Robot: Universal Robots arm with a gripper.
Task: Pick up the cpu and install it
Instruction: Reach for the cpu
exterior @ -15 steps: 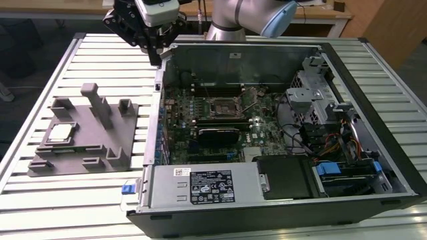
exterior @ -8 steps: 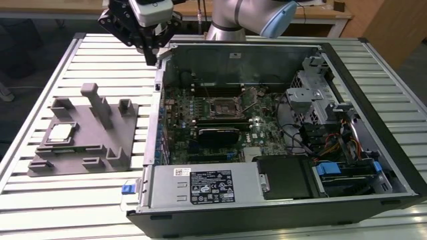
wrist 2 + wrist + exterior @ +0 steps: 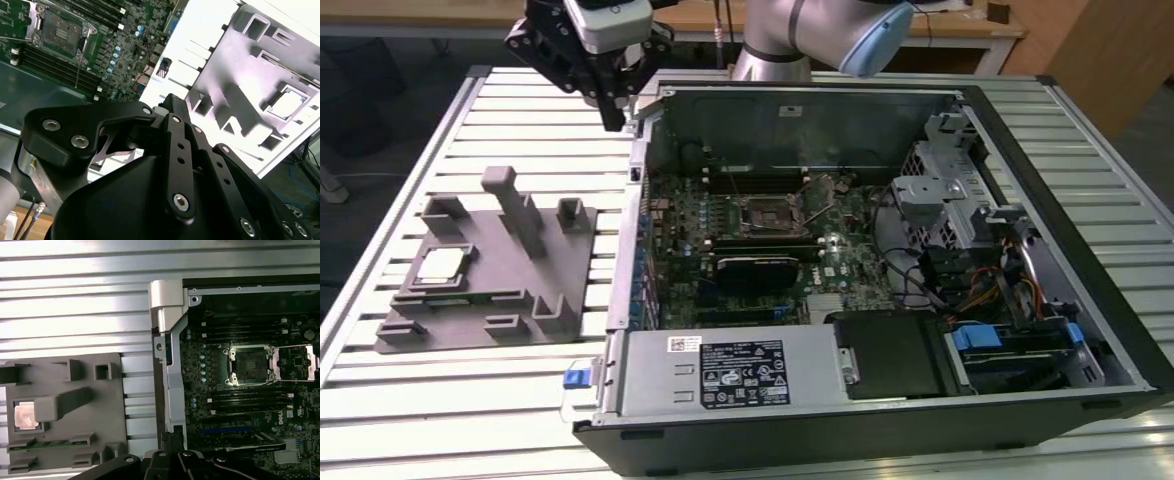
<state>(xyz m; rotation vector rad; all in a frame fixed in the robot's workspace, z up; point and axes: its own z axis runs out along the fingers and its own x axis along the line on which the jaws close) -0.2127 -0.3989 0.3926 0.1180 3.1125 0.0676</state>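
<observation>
The cpu (image 3: 443, 265) is a small silver square lying flat in a recess of the grey tray (image 3: 520, 290), at the exterior view's left. Both wrist views show the cpu (image 3: 289, 102) (image 3: 25, 415) resting there untouched. My gripper (image 3: 612, 122) hangs high above the table near the case's back corner, well away from the cpu. Its fingers meet at the tip and hold nothing. The motherboard socket (image 3: 774, 212) sits in the middle of the board with its metal frame lifted, and it appears in both wrist views (image 3: 62, 32) (image 3: 250, 365).
The open computer case (image 3: 1067, 330) takes up the exterior view's right, with its upright wall (image 3: 638, 200) between tray and board. Drive cages and cables (image 3: 961, 230) crowd the far side. The tray carries tall posts (image 3: 514, 205). A slatted metal table (image 3: 454, 400) lies underneath.
</observation>
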